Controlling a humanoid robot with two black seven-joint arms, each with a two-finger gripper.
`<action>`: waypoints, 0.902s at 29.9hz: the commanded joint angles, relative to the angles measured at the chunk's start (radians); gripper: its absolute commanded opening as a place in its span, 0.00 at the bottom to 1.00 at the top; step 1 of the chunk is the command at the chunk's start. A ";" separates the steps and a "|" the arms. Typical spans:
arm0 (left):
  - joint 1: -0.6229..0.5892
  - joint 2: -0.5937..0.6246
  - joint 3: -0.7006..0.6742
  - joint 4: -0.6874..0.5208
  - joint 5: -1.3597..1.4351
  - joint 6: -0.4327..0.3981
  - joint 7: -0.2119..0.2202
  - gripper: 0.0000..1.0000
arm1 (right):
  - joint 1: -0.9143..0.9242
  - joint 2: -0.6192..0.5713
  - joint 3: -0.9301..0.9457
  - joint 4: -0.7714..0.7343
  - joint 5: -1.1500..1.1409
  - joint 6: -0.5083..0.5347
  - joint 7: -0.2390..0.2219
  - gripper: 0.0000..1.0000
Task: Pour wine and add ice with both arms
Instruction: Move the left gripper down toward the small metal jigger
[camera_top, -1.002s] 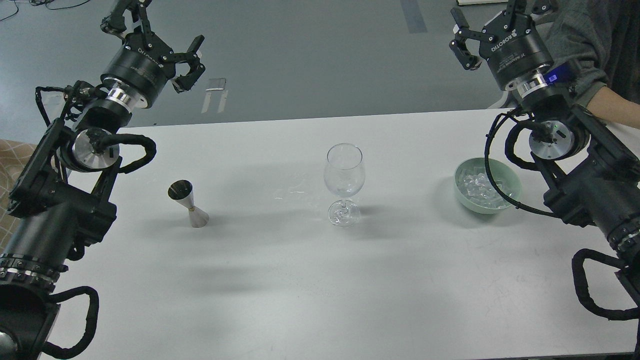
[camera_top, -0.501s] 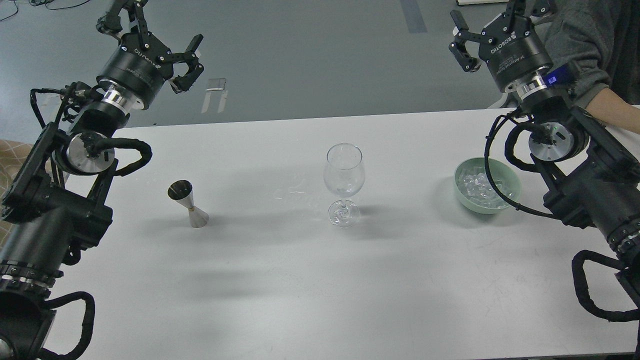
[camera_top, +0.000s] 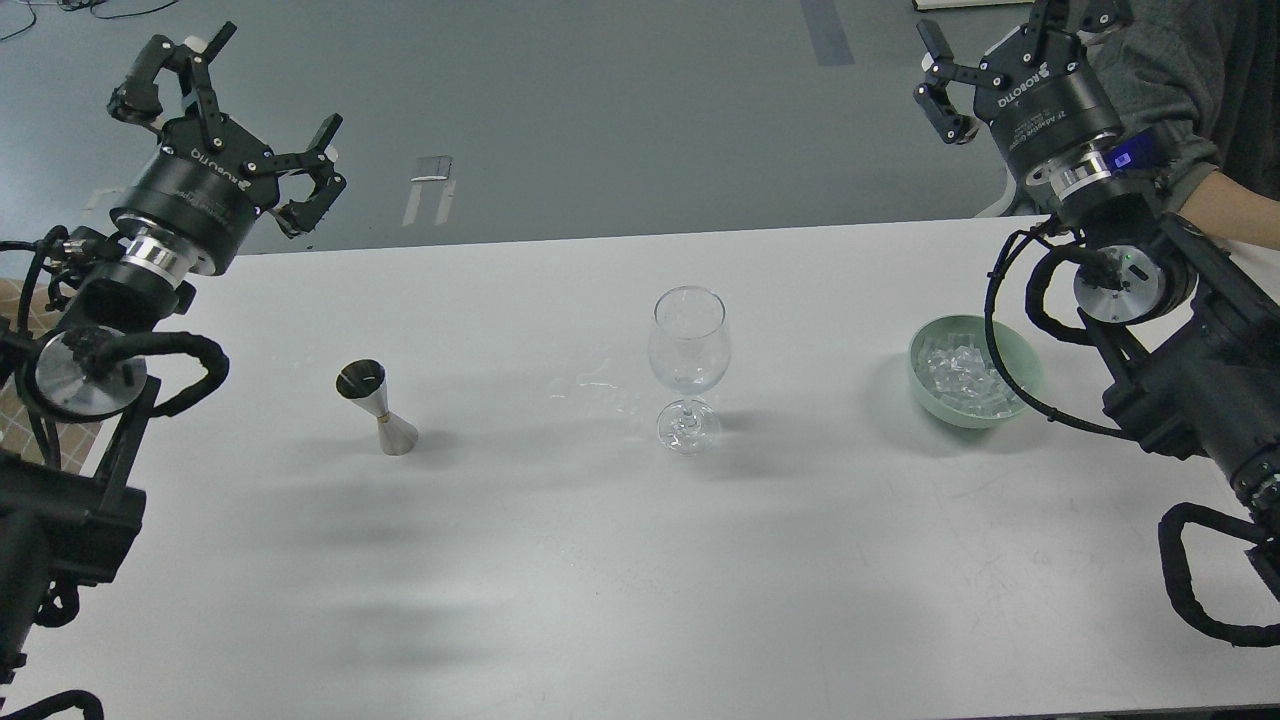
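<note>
Our left gripper (camera_top: 225, 115), jaws apart, has swung outward, away from the jigger (camera_top: 378, 408); our right gripper (camera_top: 990, 40), jaws apart, barely shifts. Ice (camera_top: 960, 375) remains in the green bowl (camera_top: 1030, 375), right of the wine glass (camera_top: 688, 368).

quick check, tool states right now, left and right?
Left tool: open, holding nothing, raised beyond the table's far edge.
Right tool: open, holding nothing, raised beyond the bowl of ice.
</note>
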 joint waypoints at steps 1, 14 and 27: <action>0.133 0.015 -0.069 -0.118 -0.058 0.005 0.002 0.99 | -0.005 -0.006 -0.002 0.004 -0.001 0.000 0.000 1.00; 0.695 -0.152 -0.269 -0.403 -0.189 0.005 0.158 0.96 | -0.014 -0.006 -0.008 0.001 -0.001 0.000 -0.002 1.00; 0.738 -0.439 -0.255 -0.342 -0.160 0.057 0.198 0.98 | -0.039 -0.018 -0.008 0.001 -0.001 -0.002 -0.002 1.00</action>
